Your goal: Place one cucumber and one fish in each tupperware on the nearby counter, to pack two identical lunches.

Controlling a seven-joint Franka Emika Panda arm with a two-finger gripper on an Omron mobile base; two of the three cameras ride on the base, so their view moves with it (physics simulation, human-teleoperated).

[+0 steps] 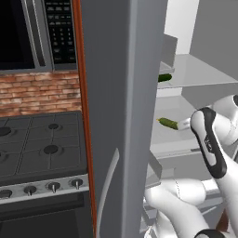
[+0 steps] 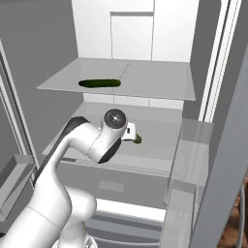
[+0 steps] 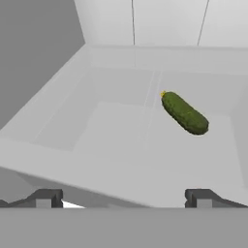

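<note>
- Two-finger dark-tipped gripper (image 3: 123,198) spread wide, nothing between the tips; bottom of hand view, short of the dark green bumpy cucumber (image 3: 184,113), which lies right of centre on the pale grey fridge shelf (image 3: 116,140).
- Risk: cuke sits off to the right of the gripper's centre line & angled; straight push fwd prob. clips one end, rolls it away.
- Second dark green cucumber (image 2: 99,83) upper left in right base view, on the higher grey shelf (image 2: 155,80); arm could bump that shelf's edge.
- Fish, tubs: can't tell where.

No text can be read; the microwave keypad (image 1: 60,28) shows only blurred, illegible marks on its buttons.
</note>
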